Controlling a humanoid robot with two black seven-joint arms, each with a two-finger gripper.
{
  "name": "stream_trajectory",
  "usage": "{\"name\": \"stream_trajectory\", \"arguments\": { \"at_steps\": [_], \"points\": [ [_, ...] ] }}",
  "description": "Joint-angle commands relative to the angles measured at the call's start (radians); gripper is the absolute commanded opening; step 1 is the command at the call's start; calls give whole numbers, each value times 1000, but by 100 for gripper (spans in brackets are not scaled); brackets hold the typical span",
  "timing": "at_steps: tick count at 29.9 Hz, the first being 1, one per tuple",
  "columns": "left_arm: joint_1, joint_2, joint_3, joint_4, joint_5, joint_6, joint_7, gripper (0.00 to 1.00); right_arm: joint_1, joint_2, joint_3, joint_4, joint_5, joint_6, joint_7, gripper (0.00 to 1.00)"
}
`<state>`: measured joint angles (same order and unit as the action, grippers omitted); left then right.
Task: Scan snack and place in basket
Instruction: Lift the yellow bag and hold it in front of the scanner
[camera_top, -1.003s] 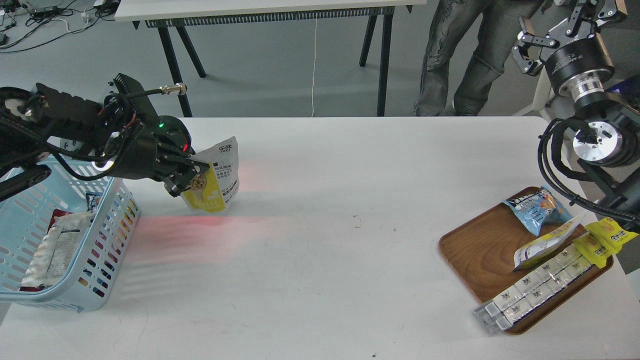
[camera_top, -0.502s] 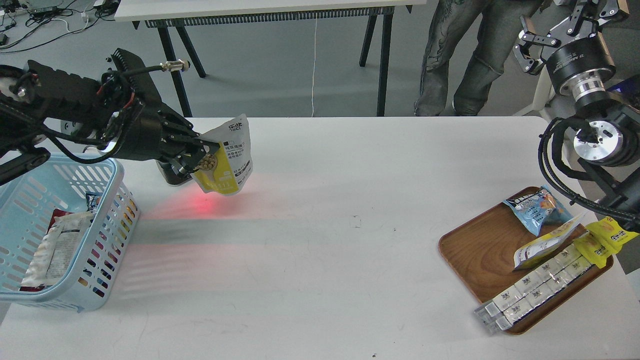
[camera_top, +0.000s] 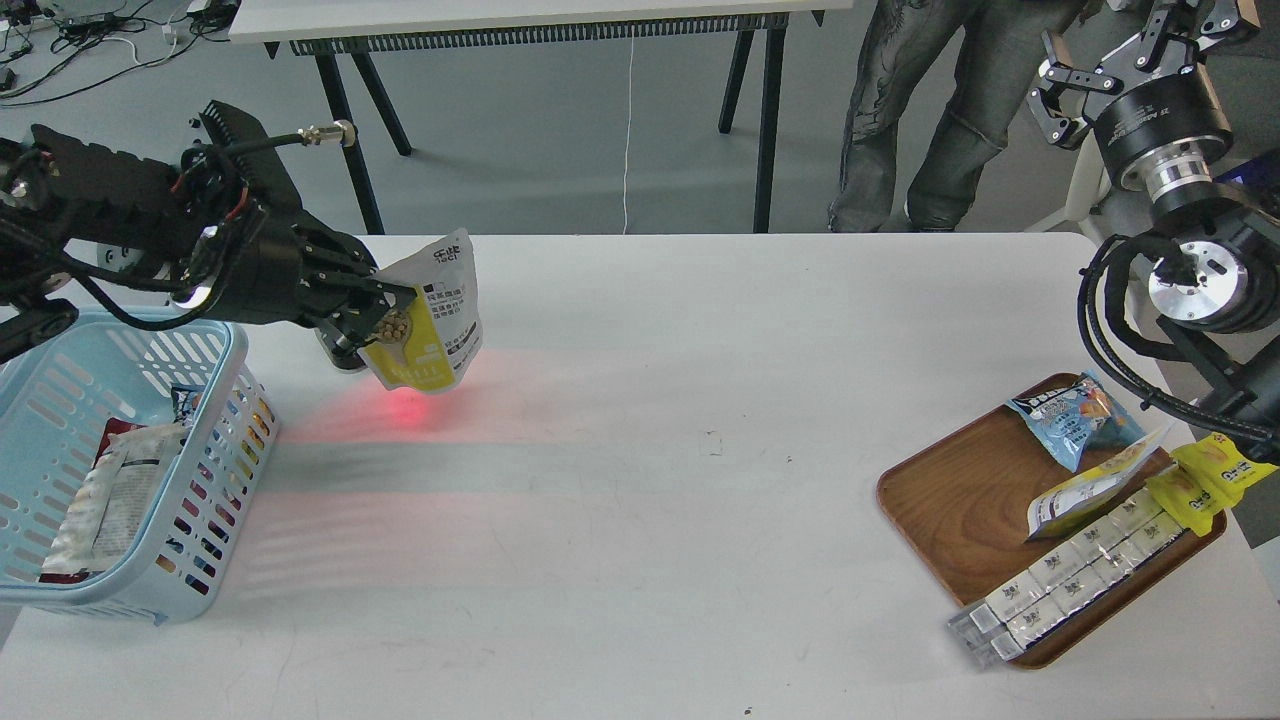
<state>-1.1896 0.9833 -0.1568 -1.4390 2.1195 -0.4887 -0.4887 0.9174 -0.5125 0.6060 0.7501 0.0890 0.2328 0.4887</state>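
Note:
My left gripper is shut on the snack, a yellow-and-white pouch with beige balls pictured, held tilted in the air above the table just right of the basket. The light blue slotted basket stands at the table's left edge and holds a few packets. A red scanner glow lies on the table under the pouch. My right gripper is raised at the top right, fingers spread and empty, far from the snack.
A brown wooden tray at the right front holds a blue snack bag, a yellow-white pouch, narrow yellow packets and a row of silver packets. A person's legs and a black-legged table stand beyond the table.
My left gripper lifted the snack up and toward the table's far side, then drifted slightly left toward the basket. The red glow shifted with it. The right arm stayed still.

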Motion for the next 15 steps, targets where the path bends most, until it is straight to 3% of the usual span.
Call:
{"name": "stream_trajectory", "arguments": {
  "at_steps": [1, 15],
  "points": [
    [4, 11, 3, 3, 0, 0, 0, 0, -2, 0, 0, 0, 0, 0, 0, 100],
    [48, 34, -4, 9, 62, 0, 0, 0, -2, -6, 6, 2, 0, 0, 0, 100]
  ]
}}
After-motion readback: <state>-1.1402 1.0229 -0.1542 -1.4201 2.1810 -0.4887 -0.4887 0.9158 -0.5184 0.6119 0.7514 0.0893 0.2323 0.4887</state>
